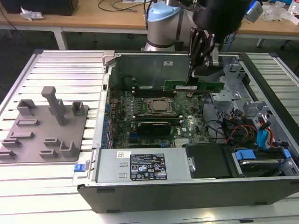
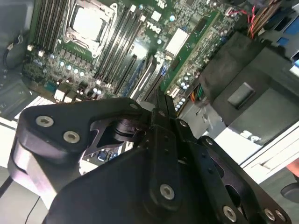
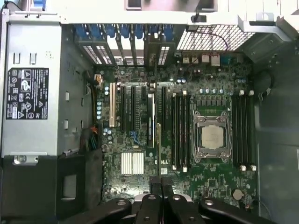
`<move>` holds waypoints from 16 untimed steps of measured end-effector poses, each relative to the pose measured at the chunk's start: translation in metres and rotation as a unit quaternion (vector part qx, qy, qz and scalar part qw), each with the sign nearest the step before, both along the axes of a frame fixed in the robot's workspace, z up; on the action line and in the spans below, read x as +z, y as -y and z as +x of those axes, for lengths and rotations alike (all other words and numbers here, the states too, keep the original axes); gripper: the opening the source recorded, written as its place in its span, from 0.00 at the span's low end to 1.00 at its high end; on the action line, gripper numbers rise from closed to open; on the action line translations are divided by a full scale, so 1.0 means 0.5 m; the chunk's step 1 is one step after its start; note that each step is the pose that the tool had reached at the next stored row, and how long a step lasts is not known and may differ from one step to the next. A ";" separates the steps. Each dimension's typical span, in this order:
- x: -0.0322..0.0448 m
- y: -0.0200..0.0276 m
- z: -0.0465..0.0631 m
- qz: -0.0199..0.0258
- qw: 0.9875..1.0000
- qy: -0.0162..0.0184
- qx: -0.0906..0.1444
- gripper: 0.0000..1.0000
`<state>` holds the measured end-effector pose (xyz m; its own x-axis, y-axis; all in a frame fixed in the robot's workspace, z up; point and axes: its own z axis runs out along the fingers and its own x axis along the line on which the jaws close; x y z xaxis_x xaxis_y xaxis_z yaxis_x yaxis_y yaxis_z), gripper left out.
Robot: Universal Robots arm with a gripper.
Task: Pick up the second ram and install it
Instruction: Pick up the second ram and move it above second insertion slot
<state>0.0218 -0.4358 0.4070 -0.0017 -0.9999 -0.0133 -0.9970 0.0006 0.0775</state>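
My hand point(image 1: 195, 77) is clamped shut on the second ram point(image 1: 180, 86), a long, thin dark-green circuit-board stick, gripped by its upper edge. It hangs level inside the open grey metal computer case point(image 1: 140, 65), above the green motherboard point(image 3: 140, 191) near the square silver-framed processor socket point(image 1: 160, 106). In the first wrist view it shows edge-on between my fingertips point(image 3: 153, 185), parallel to the long black memory slots point(image 3: 180, 130).

In the exterior view the gripper point(image 1: 196, 80) hides the gripped, seemingly middle stretch of the second ram point(image 1: 210, 87), and the top edge cuts off the arm point(image 1: 163, 21).
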 end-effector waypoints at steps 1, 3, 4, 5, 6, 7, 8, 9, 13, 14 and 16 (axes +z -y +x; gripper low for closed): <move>-0.002 -0.0004 0.009 0.000 1.000 0.000 0.000 0.09; -0.008 -0.0026 0.027 0.000 1.000 -0.001 0.001 0.09; -0.013 -0.0055 0.030 0.000 1.000 -0.001 0.001 0.09; -0.017 -0.0093 0.030 0.000 1.000 -0.001 0.002 0.09; -0.022 -0.0144 0.030 0.000 1.000 -0.001 0.003 0.09; -0.029 -0.0217 0.028 0.000 1.000 -0.001 0.004 0.09; -0.037 -0.0288 0.022 0.000 1.000 -0.001 0.006 0.09; -0.042 -0.0330 0.017 0.000 1.000 -0.001 0.008 0.09; -0.066 -0.0484 -0.013 0.000 1.000 -0.001 0.012 0.09; -0.074 -0.0533 -0.022 0.000 1.000 -0.001 0.014 0.09; -0.095 -0.0673 -0.049 0.000 1.000 -0.001 0.018 0.09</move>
<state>-0.0027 -0.4022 0.3594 0.0340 -0.9993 -0.0128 -0.9962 -0.0349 0.0794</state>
